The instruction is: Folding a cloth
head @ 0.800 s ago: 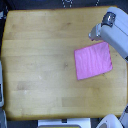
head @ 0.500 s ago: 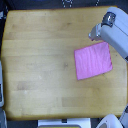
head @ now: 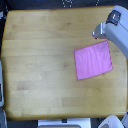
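Only the arm's moved a little lately: the cloth (head: 93, 60) is left flat and unfolded, gripper (head: 96, 34) parked far-right, jaw state can't be told.

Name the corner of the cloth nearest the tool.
The cloth's top corner on the exterior view's right, just below the tool. The other three corners lie farther down or leftward.

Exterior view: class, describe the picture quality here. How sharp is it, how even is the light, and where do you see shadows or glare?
In the exterior view the picture is soft and low in detail; light falls evenly on the wooden tabletop, with no strong glare; the cloth shows only faint ribbing and no clear shadow; the gripper is too blurred to tell how its jaws stand.
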`<state>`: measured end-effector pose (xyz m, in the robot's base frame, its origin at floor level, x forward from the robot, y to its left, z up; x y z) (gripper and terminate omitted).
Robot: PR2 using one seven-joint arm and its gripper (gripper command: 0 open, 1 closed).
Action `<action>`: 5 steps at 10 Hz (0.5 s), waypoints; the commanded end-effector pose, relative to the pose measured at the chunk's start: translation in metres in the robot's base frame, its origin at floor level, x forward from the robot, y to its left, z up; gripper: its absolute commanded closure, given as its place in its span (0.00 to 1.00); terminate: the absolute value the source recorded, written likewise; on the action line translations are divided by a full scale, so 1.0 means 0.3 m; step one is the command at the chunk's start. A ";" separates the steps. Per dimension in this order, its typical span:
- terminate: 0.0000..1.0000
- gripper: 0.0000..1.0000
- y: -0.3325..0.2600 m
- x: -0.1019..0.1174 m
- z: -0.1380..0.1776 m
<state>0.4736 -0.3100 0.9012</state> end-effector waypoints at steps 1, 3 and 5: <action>0.00 0.00 -0.198 -0.045 -0.047; 0.00 0.00 -0.250 -0.078 -0.106; 0.00 0.00 -0.266 -0.097 -0.173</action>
<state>0.4619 -0.3622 0.8895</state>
